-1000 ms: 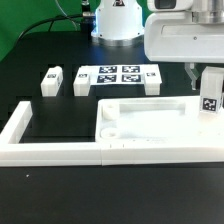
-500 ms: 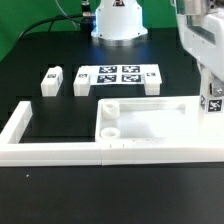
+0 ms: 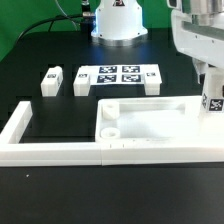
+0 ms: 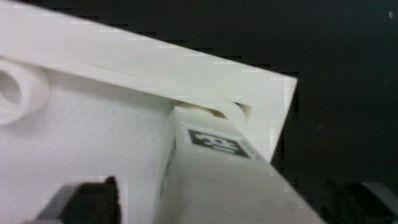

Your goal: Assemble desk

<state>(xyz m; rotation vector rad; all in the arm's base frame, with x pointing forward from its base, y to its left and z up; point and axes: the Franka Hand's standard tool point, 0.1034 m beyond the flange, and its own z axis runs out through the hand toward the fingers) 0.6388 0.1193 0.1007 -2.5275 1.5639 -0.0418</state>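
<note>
Tool (image 4: pixel 228 202) open: fingers spread either side of tagged leg (image 3: pixel 211 100), gaps visible, nothing gripped. Leg upright at corner of tray-like top (image 3: pixel 150 103), exterior view's right.

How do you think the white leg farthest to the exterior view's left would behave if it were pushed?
The leg looks like short, blocky rigid plastic, so it is probably stiff and light. Its flat faces suggest it would slide on the black table rather than roll, though a high push might tip it.
</note>
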